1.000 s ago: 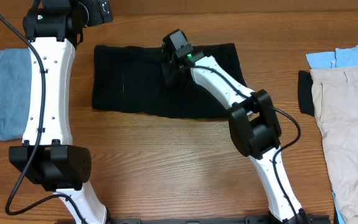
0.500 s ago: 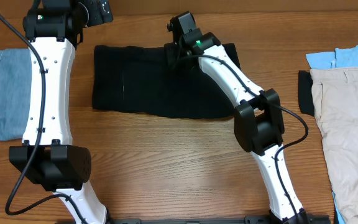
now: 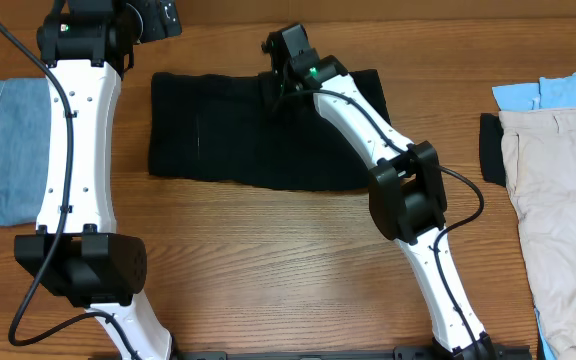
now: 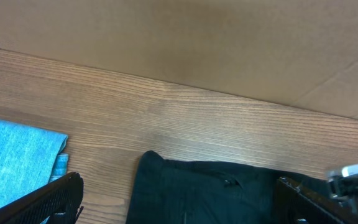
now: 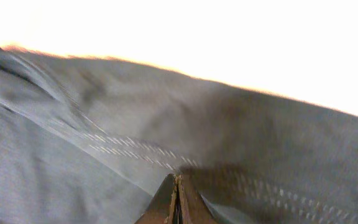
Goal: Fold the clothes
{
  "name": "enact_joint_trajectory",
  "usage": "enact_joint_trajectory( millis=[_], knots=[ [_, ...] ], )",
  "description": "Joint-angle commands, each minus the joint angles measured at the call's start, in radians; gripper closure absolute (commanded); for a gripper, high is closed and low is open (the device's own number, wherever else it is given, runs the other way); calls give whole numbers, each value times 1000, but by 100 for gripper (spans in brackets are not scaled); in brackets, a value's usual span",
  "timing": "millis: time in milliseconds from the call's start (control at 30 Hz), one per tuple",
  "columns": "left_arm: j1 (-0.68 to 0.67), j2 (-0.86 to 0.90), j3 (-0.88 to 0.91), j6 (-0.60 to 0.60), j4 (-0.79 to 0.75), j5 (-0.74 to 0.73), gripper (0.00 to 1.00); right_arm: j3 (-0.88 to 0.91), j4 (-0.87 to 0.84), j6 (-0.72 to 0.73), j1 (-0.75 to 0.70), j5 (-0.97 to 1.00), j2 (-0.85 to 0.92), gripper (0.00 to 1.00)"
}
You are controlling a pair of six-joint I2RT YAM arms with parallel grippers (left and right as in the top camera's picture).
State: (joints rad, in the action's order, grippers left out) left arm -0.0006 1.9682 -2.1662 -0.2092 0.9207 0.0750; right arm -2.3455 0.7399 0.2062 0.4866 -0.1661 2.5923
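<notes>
Black shorts-like garment (image 3: 218,130) lies spread flat on the wooden table (image 3: 268,260), at the far middle, between the two arms. Right gripper (image 3: 273,92) is down on the garment's far edge, right of its centre. In the right wrist view the fingertips (image 5: 166,202) are pressed tight together against blurred dark cloth — whether any fabric is pinched between them cannot be told. Left gripper (image 4: 179,182) hangs above the garment's far left corner with its fingers (image 4: 61,196) spread wide and holding nothing. Denim garment (image 3: 3,150) sits folded at the left edge of the table. Beige garment (image 3: 553,200) lies at the right edge — over a light blue one (image 3: 563,92), with a small dark piece (image 3: 491,147) just beside it.
</notes>
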Motion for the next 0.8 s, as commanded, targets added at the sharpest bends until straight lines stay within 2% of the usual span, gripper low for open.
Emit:
enact_joint_trajectory(
  millis=[0, 267, 433, 500, 633, 767],
  knots=[
    [0, 6, 0, 0, -3, -5, 0, -29, -43, -19, 2, 16, -45, 96],
    [0, 6, 0, 0, -3, -6, 0, -28, -103, -21, 9, 19, 93, 96],
    [0, 6, 0, 0, -3, -5, 0, -42, -142, -21, 9, 19, 94, 96],
    [0, 6, 0, 0, -3, -5, 0, -89, -126, -21, -2, 19, 36, 96],
    [1, 6, 0, 0, -3, -5, 0, -124, 45, -21, -30, 34, -135, 92],
    [1, 6, 0, 0, -3, -5, 0, -124, 367, -25, -62, 132, -311, 91]
  ],
)
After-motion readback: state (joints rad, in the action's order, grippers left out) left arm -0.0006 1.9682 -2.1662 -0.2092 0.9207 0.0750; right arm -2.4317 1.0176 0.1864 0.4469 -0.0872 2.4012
